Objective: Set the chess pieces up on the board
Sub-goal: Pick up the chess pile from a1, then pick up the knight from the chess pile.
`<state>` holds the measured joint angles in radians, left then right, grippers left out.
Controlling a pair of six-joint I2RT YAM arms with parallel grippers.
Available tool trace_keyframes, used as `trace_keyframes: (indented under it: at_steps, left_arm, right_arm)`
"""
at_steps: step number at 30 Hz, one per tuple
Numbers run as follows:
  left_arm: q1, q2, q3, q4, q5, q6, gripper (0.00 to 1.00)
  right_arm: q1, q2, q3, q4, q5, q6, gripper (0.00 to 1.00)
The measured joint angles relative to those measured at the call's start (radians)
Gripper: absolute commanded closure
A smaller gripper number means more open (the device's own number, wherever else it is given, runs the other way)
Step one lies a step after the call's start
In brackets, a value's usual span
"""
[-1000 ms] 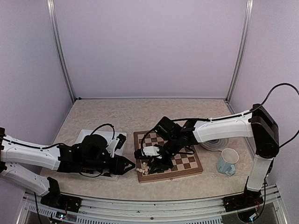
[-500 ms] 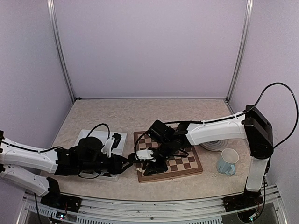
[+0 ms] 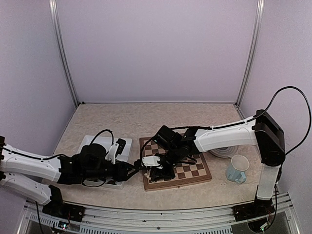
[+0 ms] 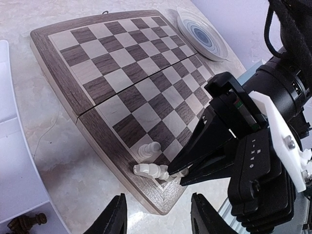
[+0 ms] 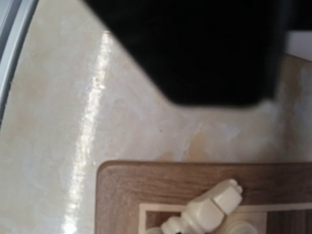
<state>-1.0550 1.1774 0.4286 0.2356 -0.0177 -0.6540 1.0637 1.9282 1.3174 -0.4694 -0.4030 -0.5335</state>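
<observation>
Here, setup is barely begun: the board (image 4: 51,66) is nearly bare, with a few cream pieces (image 4: 149,170) clustered at the tips of the right gripper (image 4: 178,176), whose grasp cannot be told. The dark pieces (image 4: 24,223) lie left of the parted jaws of the left gripper (image 4: 158,215).

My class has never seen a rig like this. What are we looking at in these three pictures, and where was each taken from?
Two robot arms are bolted at the near edge of a table. The wide picture looks down from above and behind; the other two come from a camera on each wrist. On the table lie a chessboard, a white tray, a ringed plate and a blue mug. The left arm's fingers are open beside the board's near corner, holding nothing. The right arm's fingers reach down among a few pale chess pieces at that corner, one lying on its side; whether they grip one cannot be told. Dark pieces sit in the tray.
</observation>
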Motion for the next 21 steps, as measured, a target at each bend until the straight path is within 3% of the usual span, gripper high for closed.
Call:
trace_keyframes:
  at_steps: [9, 21]
  left_arm:
    - [0.052, 0.073, -0.045, 0.137, 0.095, -0.097, 0.42]
    - [0.073, 0.24, -0.093, 0.431, 0.311, -0.222, 0.45]
  right_arm:
    - [0.0, -0.06, 0.0, -0.051, -0.078, -0.048, 0.89]
    - [0.0, -0.087, 0.028, -0.098, -0.171, -0.061, 0.89]
